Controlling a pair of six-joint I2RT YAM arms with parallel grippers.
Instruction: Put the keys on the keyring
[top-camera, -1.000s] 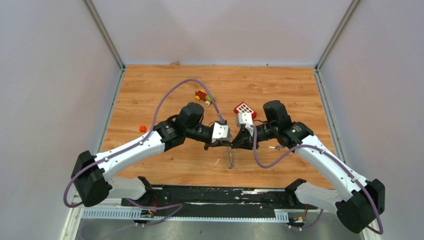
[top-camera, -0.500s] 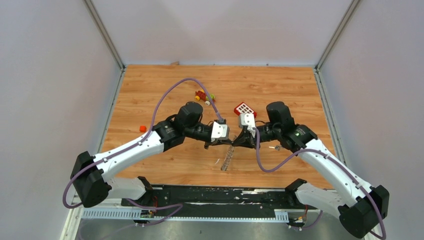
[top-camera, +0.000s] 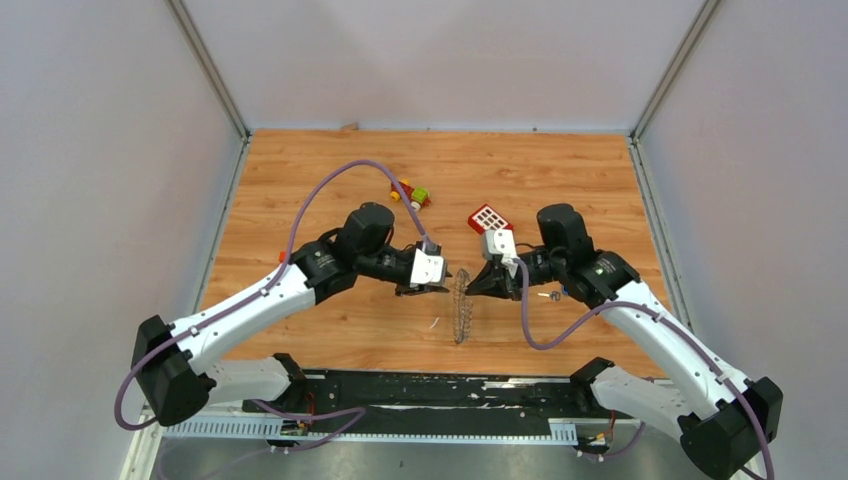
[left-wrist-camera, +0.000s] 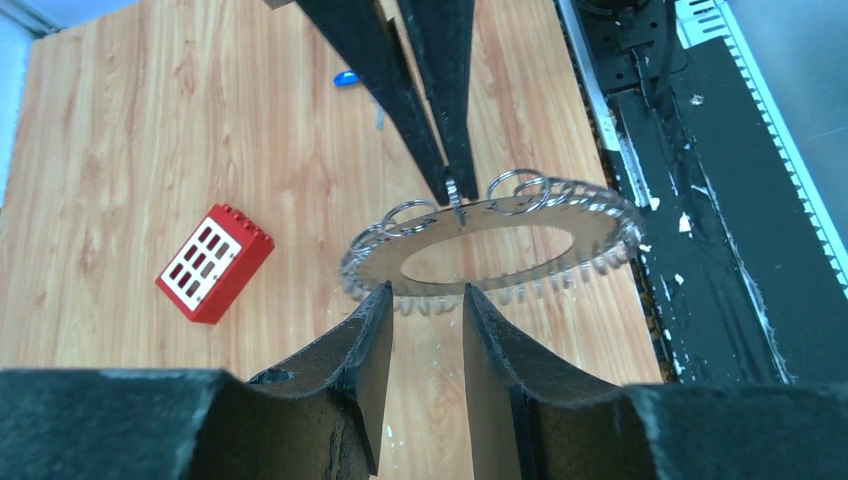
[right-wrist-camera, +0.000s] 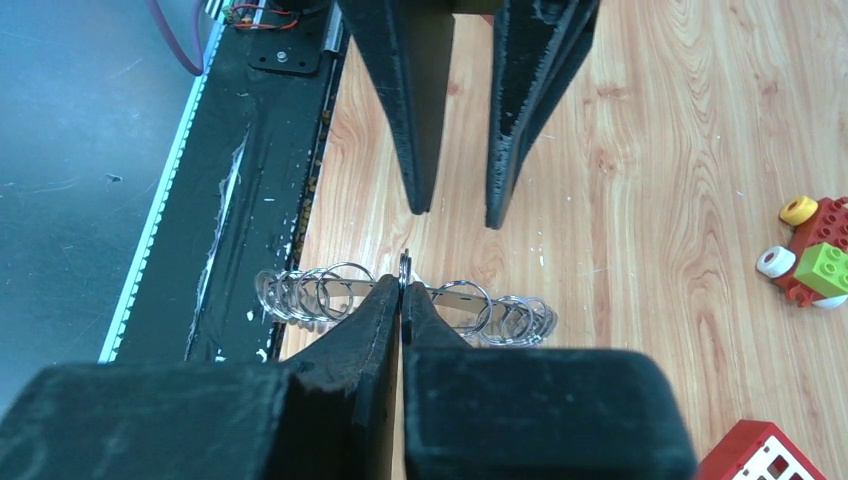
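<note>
Two grippers: you have them tip to tip over the middle of the table (top-camera: 300, 170), with the keyring (left-wrist-camera: 590, 225) between them.
Right gripper (right-wrist-camera: 402, 290): pressed together on the keyring's rim; it appears to carry the ring alone.
Left gripper (left-wrist-camera: 427, 292): fingers apart, just short of the fringe, holding nothing.
Keyring lie: edge-on from above, its long line running from the far side toward the bases, broad face turned to your left gripper.
Blue-headed piece (left-wrist-camera: 345, 78): loose on the wood beyond the ring, on the right arm's side.
Dark key: you cannot pick it out with certainty.
Nearer arm: the right, but it is occupied; your free left gripper would probably have to reach past the ring.
</note>
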